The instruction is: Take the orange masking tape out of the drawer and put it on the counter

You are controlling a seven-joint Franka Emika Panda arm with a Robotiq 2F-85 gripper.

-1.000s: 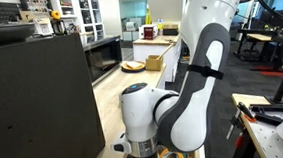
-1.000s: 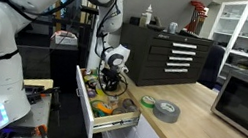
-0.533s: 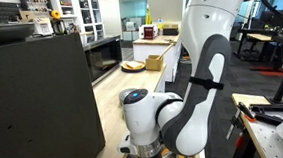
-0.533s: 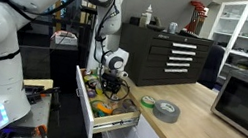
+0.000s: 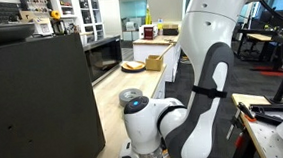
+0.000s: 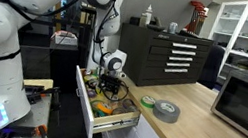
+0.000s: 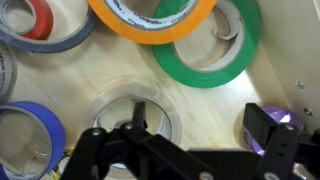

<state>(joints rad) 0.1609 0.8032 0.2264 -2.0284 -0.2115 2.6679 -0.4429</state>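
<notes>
The orange masking tape (image 7: 160, 33) is a flat yellow-orange ring with a wide hole and a pale printed core. It lies on the pale wood floor of the drawer (image 7: 200, 110), its rim overlapping a green roll (image 7: 210, 72). The gripper (image 7: 190, 140) hangs over the drawer floor just beside the tape, jaws spread wide apart, holding nothing.

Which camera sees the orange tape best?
Wrist view: the orange masking tape is close, though cut off. In an exterior view it's a tiny spot in the drawer. In an exterior view the arm hides it.
</notes>
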